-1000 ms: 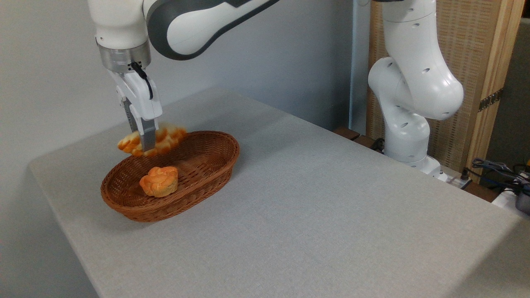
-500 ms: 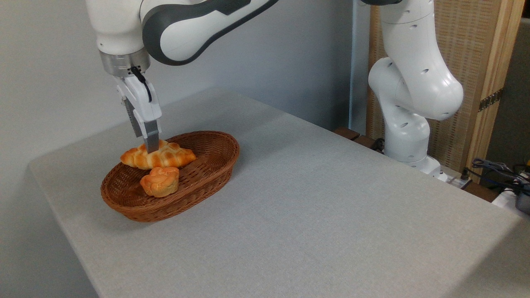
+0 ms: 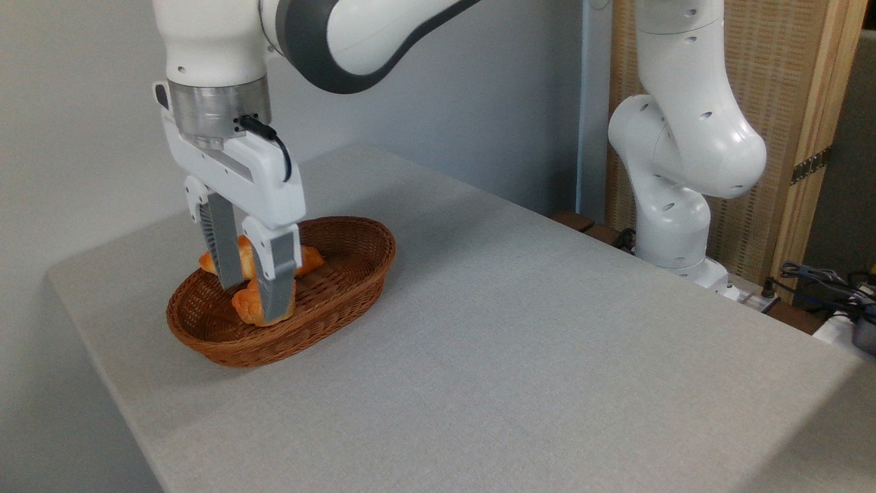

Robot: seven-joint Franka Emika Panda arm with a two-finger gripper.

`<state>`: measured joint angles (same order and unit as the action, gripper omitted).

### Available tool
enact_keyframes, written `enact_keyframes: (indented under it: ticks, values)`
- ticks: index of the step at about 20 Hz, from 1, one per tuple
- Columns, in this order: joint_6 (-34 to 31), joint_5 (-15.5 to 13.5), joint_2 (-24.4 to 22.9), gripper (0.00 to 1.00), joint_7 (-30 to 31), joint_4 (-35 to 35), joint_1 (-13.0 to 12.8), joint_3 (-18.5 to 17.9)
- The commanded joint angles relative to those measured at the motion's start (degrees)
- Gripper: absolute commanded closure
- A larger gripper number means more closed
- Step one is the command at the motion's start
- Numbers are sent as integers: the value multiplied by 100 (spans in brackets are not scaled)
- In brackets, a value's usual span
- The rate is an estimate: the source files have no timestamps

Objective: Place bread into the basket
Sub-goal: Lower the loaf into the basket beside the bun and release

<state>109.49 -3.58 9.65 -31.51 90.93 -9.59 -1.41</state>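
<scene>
**Bread in basket, end effector parted**

End effector (image 3: 251, 301) stands over the basket (image 3: 356, 263), fingers spread and holding nothing. The bread (image 3: 309, 259) lies inside the basket behind the fingers, largely hidden. A bun (image 3: 248, 306) sits lower in the basket, partly hidden by one finger.

One fixed camera only, placed above the near corner of the table (image 3: 520, 356), looking down at an angle across its grey top, toward the wall behind and the arm's base (image 3: 684, 226) at right, middle distance, arm's top cut by the upper edge.
</scene>
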Motion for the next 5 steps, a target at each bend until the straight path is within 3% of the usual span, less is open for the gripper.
enact_keyframes:
  ticks: [1,3,5]
  values:
    - [-313,68,-103,0,-713,39,-69,-578]
    - [-481,24,-235,0,-1390,39,-69,-737]
    - [-587,24,-244,0,-1455,39,-69,-747]
